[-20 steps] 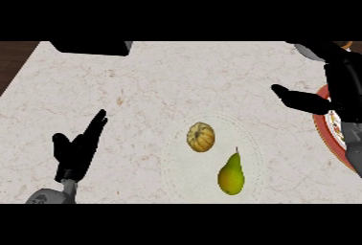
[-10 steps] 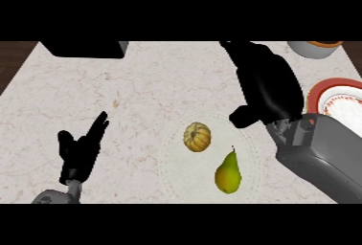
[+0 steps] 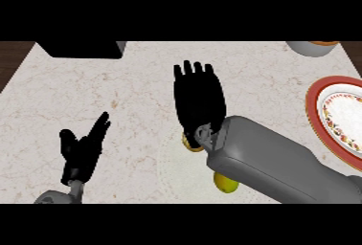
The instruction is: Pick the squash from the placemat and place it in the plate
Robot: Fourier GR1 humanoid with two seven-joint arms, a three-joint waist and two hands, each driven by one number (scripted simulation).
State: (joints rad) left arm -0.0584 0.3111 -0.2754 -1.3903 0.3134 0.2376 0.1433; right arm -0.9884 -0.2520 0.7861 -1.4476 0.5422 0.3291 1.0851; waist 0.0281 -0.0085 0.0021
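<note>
The orange squash [image 3: 188, 142] lies on a pale round placemat [image 3: 168, 168] at the counter's middle; only a sliver of it shows at the wrist of my right hand [image 3: 198, 102]. That hand hovers flat over it, open, fingers straight and pointing away from me. My black right hand and its wrist hide most of the squash. The red-rimmed white plate [image 3: 344, 120] sits at the right edge, holding nothing. My left hand [image 3: 82, 149] rests open at the lower left, fingers up.
A yellow-green pear [image 3: 224, 183] lies on the placemat just below the squash, mostly under the forearm. A bowl [image 3: 311, 47] stands at the back right and a dark box [image 3: 79, 49] at the back left.
My right hand has swung left from near the plate to above the squash, and the hand and wrist now cover most of the squash, and the forearm much of the pear. The left hand has stayed in place.
</note>
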